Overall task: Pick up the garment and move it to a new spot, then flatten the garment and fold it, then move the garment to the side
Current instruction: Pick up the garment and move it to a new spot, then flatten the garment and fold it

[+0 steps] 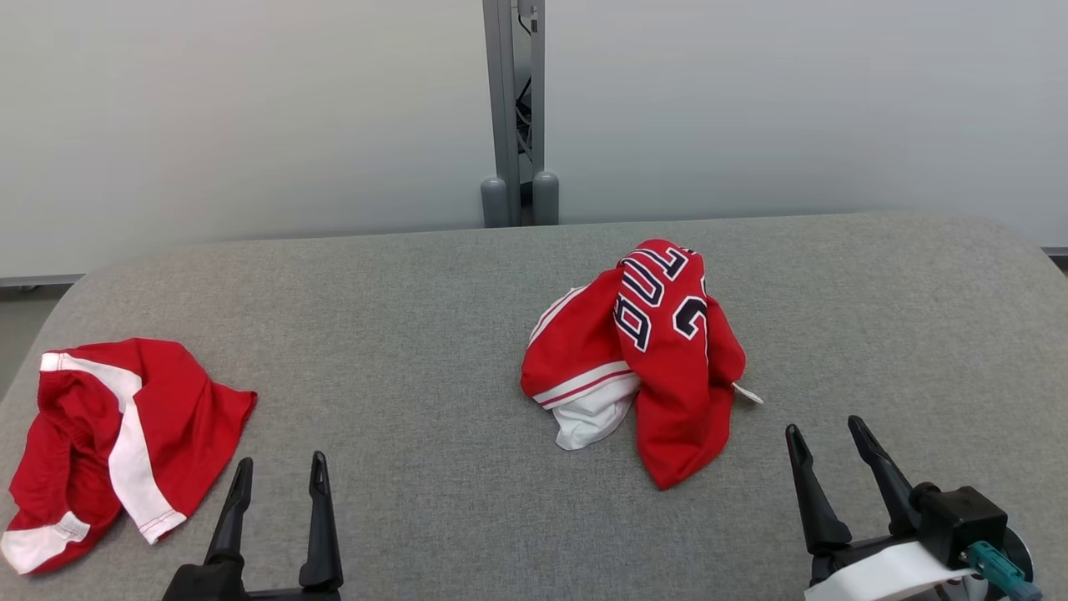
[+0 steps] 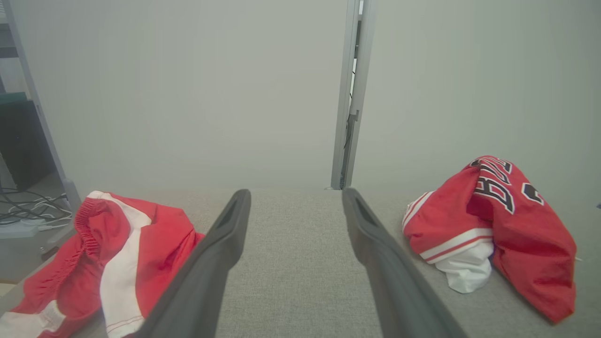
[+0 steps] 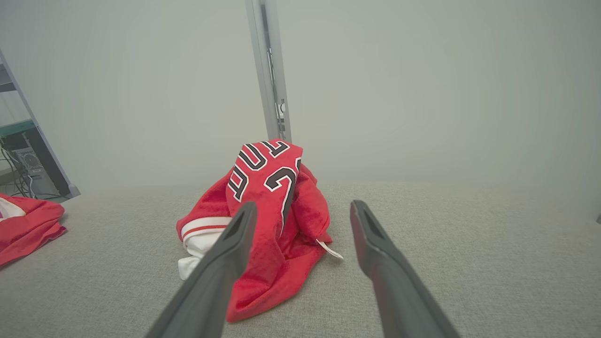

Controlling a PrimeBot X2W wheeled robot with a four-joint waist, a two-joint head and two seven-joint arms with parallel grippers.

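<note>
- Two red garments lie crumpled on the grey table, well apart from each other.
- Jersey: heaped just right of the table's middle, closer to the far edge than the near one. Dark, white-edged lettering and a number show on the top fold. White trim and a white lining spill out at its near-left side. A small white tag sticks out on its right.
- Shorts: bunched at the near left corner, with a white side stripe and a gathered waistband. Part of the cloth reaches the table's left edge.
- Left gripper: at the near edge, just right of the shorts, fingers spread wide with nothing between them and touching no cloth. Its wrist view has the shorts to the left and the jersey to the right of the gripper.
- Right gripper: at the near edge, right of the jersey and apart from it, fingers likewise spread and empty. Its wrist view looks past the gripper at the jersey, with the shorts at the far left.
- Grey post: stands behind the far edge, between pale panels.
</note>
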